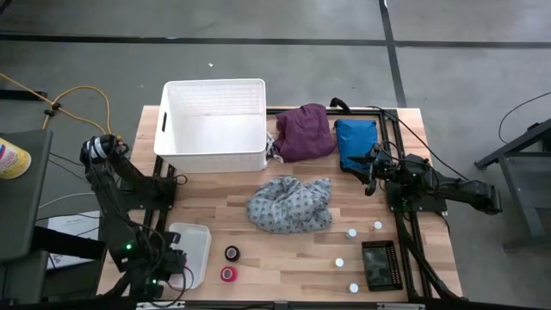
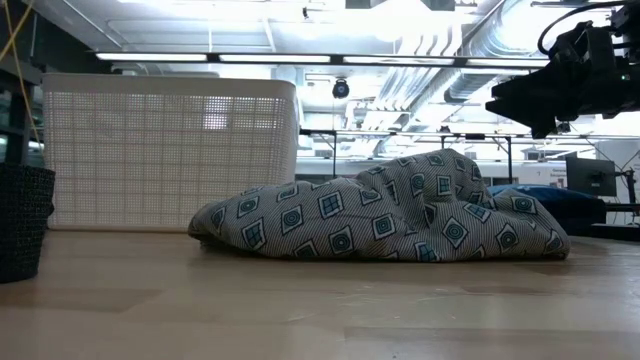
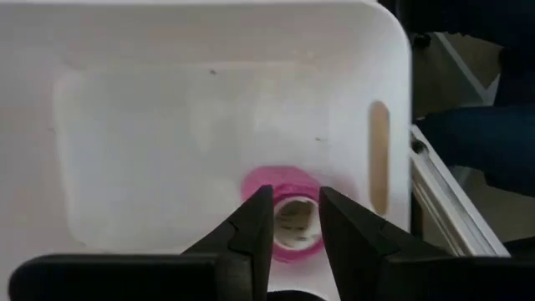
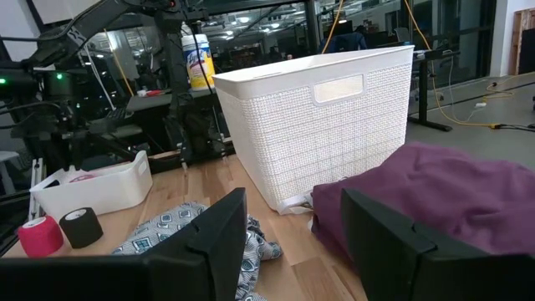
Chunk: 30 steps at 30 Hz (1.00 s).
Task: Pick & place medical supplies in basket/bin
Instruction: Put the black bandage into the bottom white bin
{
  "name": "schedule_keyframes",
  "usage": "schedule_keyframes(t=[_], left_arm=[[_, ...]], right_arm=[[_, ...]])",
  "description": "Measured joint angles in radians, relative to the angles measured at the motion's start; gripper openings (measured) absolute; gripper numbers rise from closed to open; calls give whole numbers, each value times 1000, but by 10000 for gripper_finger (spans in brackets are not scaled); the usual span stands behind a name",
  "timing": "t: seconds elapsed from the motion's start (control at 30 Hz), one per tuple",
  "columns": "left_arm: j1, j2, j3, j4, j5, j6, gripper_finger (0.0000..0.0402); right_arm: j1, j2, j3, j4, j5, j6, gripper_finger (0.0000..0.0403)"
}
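Note:
The white slotted basket (image 1: 215, 125) (image 4: 322, 117) stands at the table's far side. The purple garment (image 1: 303, 132) (image 4: 435, 196) lies right of it. The grey dotted garment (image 1: 290, 204) (image 2: 385, 215) is heaped mid-table. Black tape (image 1: 232, 253) (image 4: 82, 226) and red tape (image 1: 227, 274) (image 4: 38, 236) rest near the near edge. Vials (image 1: 351, 232) stand at the near right. My left gripper (image 1: 176, 261) (image 3: 297, 213) hovers open over a pink tape roll (image 3: 284, 188) in a small white tray. My right gripper (image 1: 368, 172) (image 4: 292, 209) is open, raised, empty, and faces the purple garment. My left gripper comes down from above with a fingertip (image 3: 255, 221) over each side of the pink roll's rim (image 3: 280, 180), and the roll's hollow shows in the gap. The roll lies on the tray floor. I cannot tell whether the fingers touch it.
The small white tray (image 1: 194, 250) (image 3: 167, 125) (image 4: 92, 191) sits at the near left corner. A blue cloth item (image 1: 355, 142) lies right of the purple garment. A black mesh container (image 1: 380, 264) (image 2: 20, 220) stands at the near right. Bare wood (image 1: 284, 258) lies between the tapes and vials.

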Motion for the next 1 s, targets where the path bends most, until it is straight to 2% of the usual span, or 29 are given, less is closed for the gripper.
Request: schedule_keyframes(t=[0.27,1.0], left_arm=[[129,-33,0,-25,16,127,94],[612,-40,0,-29,174,564,94]], right_arm=[[0,0,0,0,0,0,181],[0,0,0,0,0,0,181]])
